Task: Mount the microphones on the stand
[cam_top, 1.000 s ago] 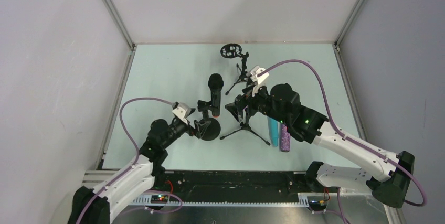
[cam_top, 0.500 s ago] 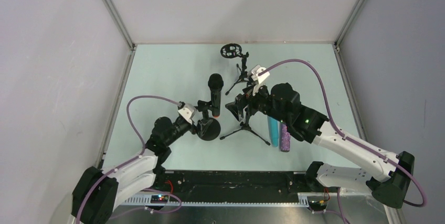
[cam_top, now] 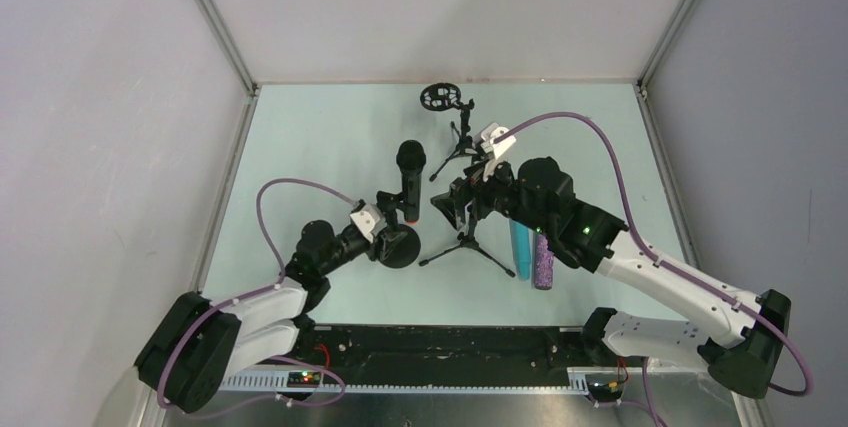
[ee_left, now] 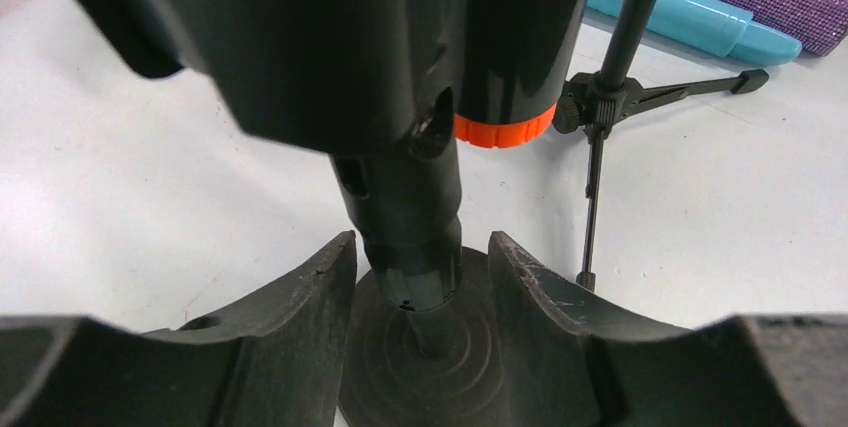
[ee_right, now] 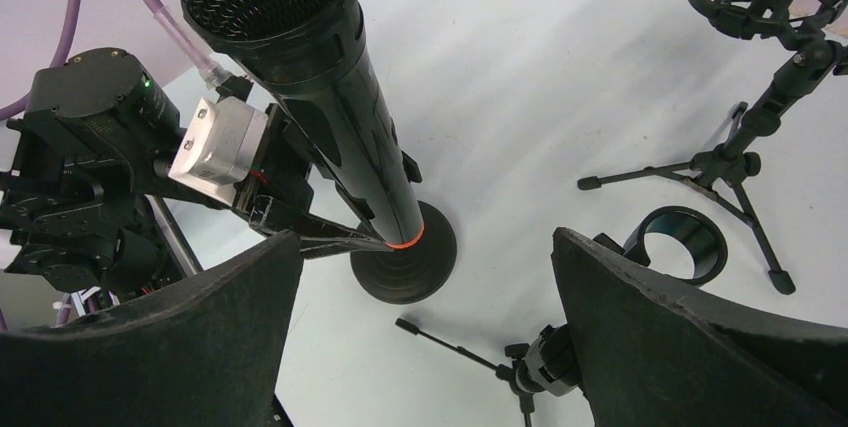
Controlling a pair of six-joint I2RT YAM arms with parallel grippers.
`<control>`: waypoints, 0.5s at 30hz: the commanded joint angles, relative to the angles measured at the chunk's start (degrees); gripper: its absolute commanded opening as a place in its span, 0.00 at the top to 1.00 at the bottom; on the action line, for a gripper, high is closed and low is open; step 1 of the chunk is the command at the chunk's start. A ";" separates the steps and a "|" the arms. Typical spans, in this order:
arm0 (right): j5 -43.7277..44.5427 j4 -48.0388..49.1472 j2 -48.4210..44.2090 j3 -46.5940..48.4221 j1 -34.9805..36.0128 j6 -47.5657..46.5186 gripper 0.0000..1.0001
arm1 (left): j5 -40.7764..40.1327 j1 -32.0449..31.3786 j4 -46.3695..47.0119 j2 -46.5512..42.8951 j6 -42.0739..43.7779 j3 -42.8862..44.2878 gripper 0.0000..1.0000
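Progress: one of three done. Black microphone with orange-red end [cam_top: 409, 175] sat in round-based black stand [cam_top: 400, 246]; plain cyan-blue microphone [cam_top: 520, 247] and glittery purple microphone [cam_top: 543, 269] lay loose. My left gripper [ee_left: 420, 242] straddled the post, couldn't tell if pinching; right gripper [ee_right: 420, 247] gaped empty.

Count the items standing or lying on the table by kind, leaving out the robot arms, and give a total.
Microphones: 3 (black microphone, blue microphone, purple microphone)
Stands: 3 (round-base stand, near tripod, far tripod)
Total: 6
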 commanded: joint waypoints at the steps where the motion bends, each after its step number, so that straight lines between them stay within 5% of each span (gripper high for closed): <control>1: 0.86 -1.10 -1.11 0.18 -0.53 0.49 0.00 | 2.20 -0.33 3.73 -0.07 3.22 1.83 0.45; 4: 0.87 -1.06 -1.05 0.18 -0.63 0.45 0.00 | 2.30 -0.33 3.81 -0.21 4.55 1.69 0.52; 7: 0.95 -1.07 -1.10 0.18 -0.68 0.45 0.00 | 2.26 -0.34 4.11 0.18 5.02 1.82 0.73; 13: 1.03 -1.22 -1.42 0.18 -0.77 0.48 0.00 | 2.06 -0.33 5.43 1.71 5.07 2.27 0.97; 15: 0.93 -1.18 -1.54 0.18 -0.84 0.38 0.00 | 1.89 -0.33 6.13 2.37 4.99 2.52 1.00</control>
